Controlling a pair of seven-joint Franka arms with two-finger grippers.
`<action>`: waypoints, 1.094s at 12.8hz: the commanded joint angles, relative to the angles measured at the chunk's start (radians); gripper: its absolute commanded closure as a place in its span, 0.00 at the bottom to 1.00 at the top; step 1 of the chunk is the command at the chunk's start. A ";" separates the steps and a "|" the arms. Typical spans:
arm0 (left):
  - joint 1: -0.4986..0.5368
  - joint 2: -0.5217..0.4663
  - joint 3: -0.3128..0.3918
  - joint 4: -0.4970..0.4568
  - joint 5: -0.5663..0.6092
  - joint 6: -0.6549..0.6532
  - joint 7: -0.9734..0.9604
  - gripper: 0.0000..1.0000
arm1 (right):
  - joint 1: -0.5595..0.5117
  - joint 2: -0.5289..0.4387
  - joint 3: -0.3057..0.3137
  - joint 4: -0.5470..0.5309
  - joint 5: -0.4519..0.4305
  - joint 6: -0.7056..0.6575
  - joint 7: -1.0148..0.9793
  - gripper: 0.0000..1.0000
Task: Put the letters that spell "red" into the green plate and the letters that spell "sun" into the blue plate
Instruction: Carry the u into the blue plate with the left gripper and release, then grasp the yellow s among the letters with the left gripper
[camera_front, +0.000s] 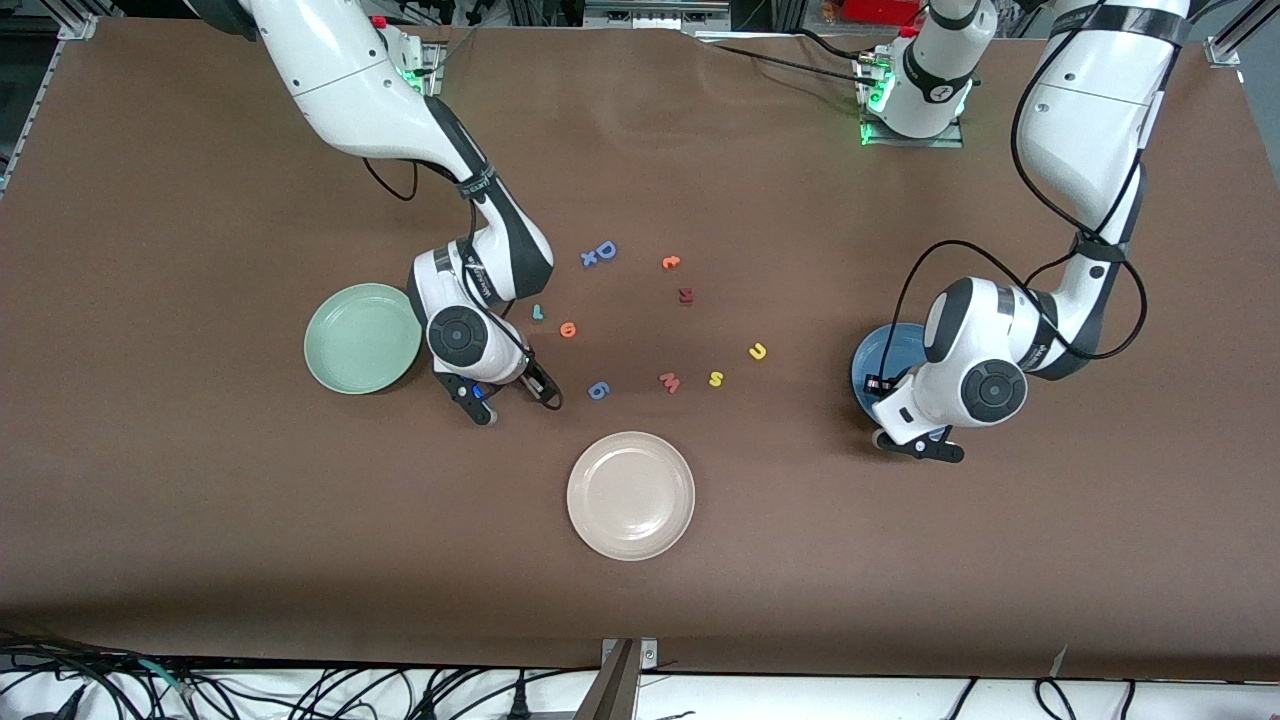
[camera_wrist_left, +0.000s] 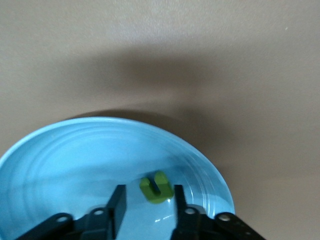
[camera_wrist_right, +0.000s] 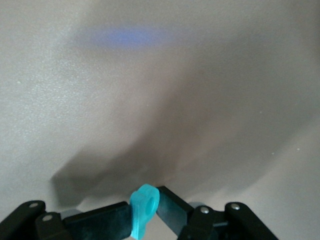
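On the counter: your two arms work toward opposite ends, the letters strewn across the middle
Left pincer (camera_wrist_left: 147, 210): over the blue plate (camera_wrist_left: 60, 165), fingers parted with nothing between them; the green "n" (camera_wrist_left: 156, 187) lies on the plate's floor just beside the fingertips
Right pincer (camera_wrist_right: 145, 212): closed on a teal letter (camera_wrist_right: 143, 207), which looks to be the teal "d"; it sits low over bare counter between the green plate (camera_front: 362, 338) and the scattered letters
Sun, done: judge one of three, the "n" delivered
Sun, left: the yellow "s" (camera_front: 716, 379) and yellow "u" (camera_front: 758, 351) lie on the counter, near each other, toward the left arm's end of the scatter
Red, done: none yet; you can see the green plate holds nothing
Red, left: the thin teal "r" (camera_front: 538, 313) and the orange "e" (camera_front: 568, 329) lie just beside the right arm's wrist; the gripped letter has yet to reach the plate
Leave alone: blue "D" (camera_front: 605, 250), dark red letter (camera_front: 685, 295), pink "w" (camera_front: 669, 382), cream-white plate (camera_front: 631, 495) nearest the front edge
Overall: roughly a sixth finished, a second letter in hand
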 joint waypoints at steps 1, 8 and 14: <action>-0.008 -0.078 -0.008 -0.019 0.020 -0.040 0.009 0.00 | 0.009 -0.014 -0.010 -0.009 0.013 0.008 -0.020 0.75; -0.129 -0.089 -0.112 0.057 0.020 -0.045 -0.106 0.00 | -0.006 -0.055 -0.013 0.000 0.014 -0.035 -0.036 0.74; -0.249 0.056 -0.108 0.133 0.020 0.139 -0.122 0.01 | -0.006 -0.054 -0.013 0.000 0.011 -0.035 -0.037 0.74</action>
